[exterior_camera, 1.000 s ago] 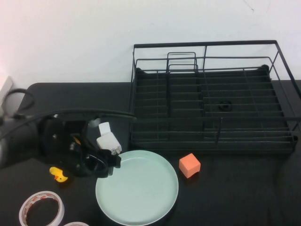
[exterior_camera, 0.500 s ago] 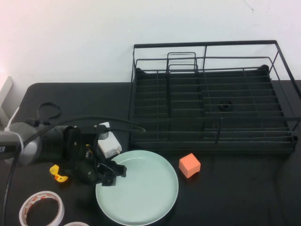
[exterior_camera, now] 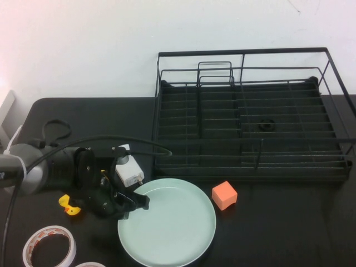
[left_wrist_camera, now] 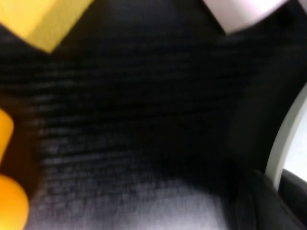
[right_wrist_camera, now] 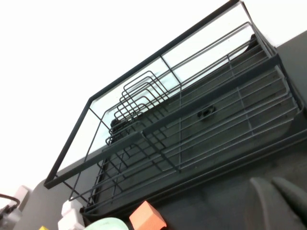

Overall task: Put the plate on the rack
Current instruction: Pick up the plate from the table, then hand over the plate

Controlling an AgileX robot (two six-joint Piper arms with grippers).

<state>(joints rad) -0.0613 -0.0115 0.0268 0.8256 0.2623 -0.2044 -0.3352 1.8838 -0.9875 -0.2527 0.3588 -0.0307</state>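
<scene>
Trouble, as we judge it, lies at the plate's left rim, where our left gripper sits low on the table; whether its fingers pinch the rim or merely touch it we cannot tell. The plate lies flat, close up to the rack behind it. A shallow bite on a glossy rim could slip on lifting, and the orange cube (just beside the plate) may get knocked. Our right gripper hangs apart near the rack's right end, grip unreadable too.
</scene>
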